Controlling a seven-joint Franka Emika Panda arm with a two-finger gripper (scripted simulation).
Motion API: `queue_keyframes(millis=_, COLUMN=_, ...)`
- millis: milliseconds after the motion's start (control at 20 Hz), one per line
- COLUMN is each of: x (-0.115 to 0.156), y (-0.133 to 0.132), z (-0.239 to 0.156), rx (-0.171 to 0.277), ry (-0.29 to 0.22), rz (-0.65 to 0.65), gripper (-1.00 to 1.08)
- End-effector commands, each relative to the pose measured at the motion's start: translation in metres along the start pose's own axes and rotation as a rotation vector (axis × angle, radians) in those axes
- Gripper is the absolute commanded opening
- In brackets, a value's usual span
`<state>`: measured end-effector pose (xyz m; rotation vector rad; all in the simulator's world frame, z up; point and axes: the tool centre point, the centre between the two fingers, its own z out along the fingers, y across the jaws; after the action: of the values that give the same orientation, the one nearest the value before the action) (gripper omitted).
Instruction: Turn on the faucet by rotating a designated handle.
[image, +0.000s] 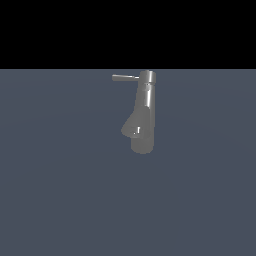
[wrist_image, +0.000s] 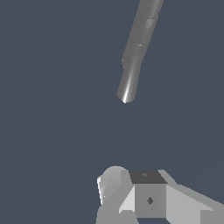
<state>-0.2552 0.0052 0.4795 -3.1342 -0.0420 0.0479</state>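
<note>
Centrally in the exterior view, a grey faucet (image: 143, 117) is standing upright, its thin handle (image: 125, 77) pointing frame-left; whether the gripper (wrist_image: 131, 192) is spread, I cannot tell.

Grey faucet (wrist_image: 133, 61) slanting across dark blue-grey floor (wrist_image: 52, 109), well apart from pale claw (wrist_image: 131, 192) parts.

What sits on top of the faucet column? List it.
The faucet carries a round cap, with the thin handle sticking out sideways. The cap's top face is not visible.
</note>
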Motion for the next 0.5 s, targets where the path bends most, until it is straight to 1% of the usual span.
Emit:
queue_keyframes(millis=0, x=0.000, y=0.000, z=0.000, rx=0.000, ry=0.000, rz=0.000, gripper=-1.00)
queue_keyframes(millis=250, x=0.004, y=0.000, z=-0.001, rx=-0.002, ry=0.000, rz=0.016, gripper=-1.00)
queue_keyframes(millis=450, x=0.012, y=0.000, z=-0.002, rx=-0.005, ry=0.001, rz=0.052, gripper=-1.00)
